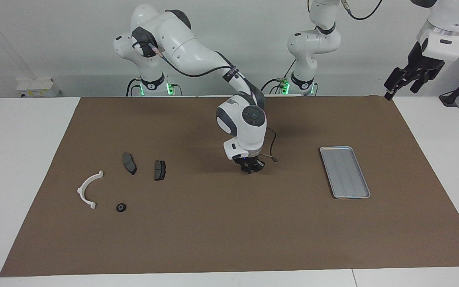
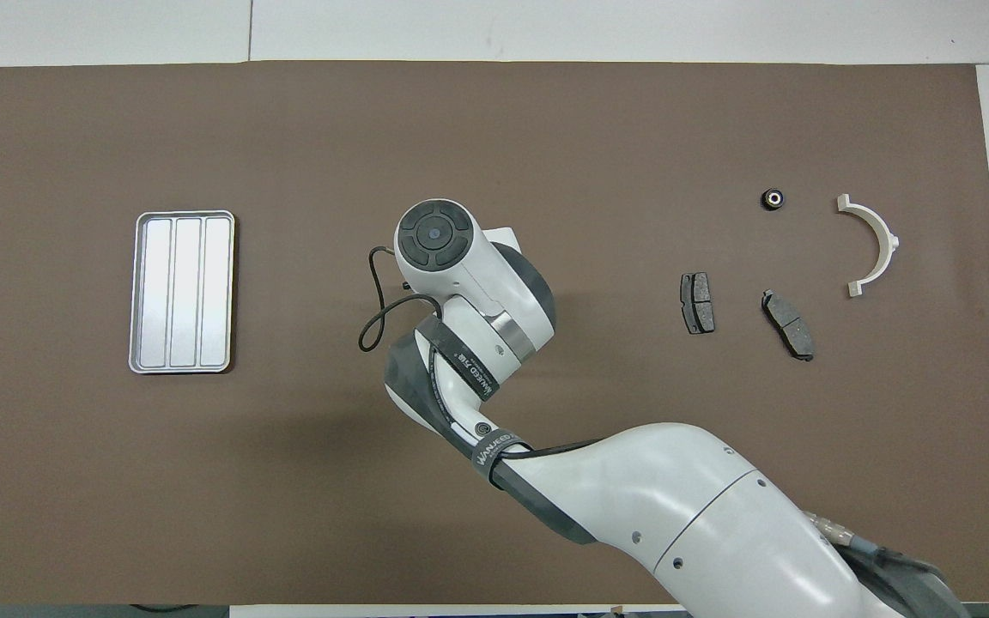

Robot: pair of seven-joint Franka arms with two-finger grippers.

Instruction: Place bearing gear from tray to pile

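Note:
The bearing gear [image 1: 121,207] [image 2: 773,199], a small black ring, lies on the brown mat beside the white half-ring bracket [image 1: 88,189] [image 2: 872,245] of the pile. It is farther from the robots than the two dark brake pads [image 1: 130,163] [image 1: 159,170]. The silver tray [image 1: 345,172] [image 2: 182,292] toward the left arm's end holds nothing. My right gripper [image 1: 250,170] hangs low over the middle of the mat, fingertips partly closed and nothing between them; its wrist hides it from overhead. My left gripper [image 1: 403,91] is raised high over the table's edge at its own end, open and empty.
A brown mat [image 1: 229,239] covers most of the white table. The right arm's black cable [image 1: 272,147] loops beside its wrist. The right arm's links [image 2: 632,498] stretch over the mat's near part in the overhead view.

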